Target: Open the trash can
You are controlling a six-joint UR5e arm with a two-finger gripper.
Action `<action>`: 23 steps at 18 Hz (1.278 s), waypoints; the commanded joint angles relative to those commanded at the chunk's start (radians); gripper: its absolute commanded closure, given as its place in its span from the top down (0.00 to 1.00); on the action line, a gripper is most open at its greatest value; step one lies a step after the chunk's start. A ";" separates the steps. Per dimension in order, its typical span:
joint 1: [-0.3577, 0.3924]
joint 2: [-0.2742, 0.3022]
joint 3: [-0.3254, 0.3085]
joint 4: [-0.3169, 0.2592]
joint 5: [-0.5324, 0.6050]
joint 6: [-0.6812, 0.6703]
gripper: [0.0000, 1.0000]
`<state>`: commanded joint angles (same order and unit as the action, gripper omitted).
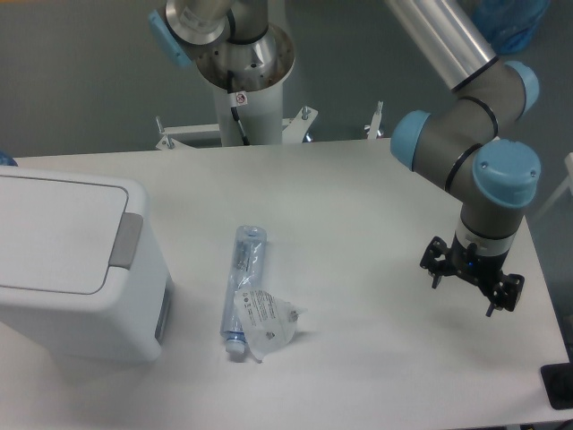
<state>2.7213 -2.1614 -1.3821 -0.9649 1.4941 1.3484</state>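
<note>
The trash can [72, 269] is a large white boxy bin at the left edge of the table, with its flat white lid down and a grey push tab [126, 241] on the lid's right side. My gripper [472, 288] hangs over the right part of the table, far from the bin. It points down, its fingers stand apart, and it holds nothing.
A clear plastic-wrapped bottle [243, 287] lies on the table [358, 197] between the bin and the gripper, with a crumpled bag end near it. The arm's base post [242, 81] stands behind the table's far edge. A dark object [557, 385] sits at the right front corner.
</note>
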 joint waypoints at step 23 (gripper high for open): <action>-0.120 0.101 -0.015 0.015 -0.244 -0.431 1.00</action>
<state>2.6017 -2.0602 -1.3975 -0.9495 1.2503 0.9178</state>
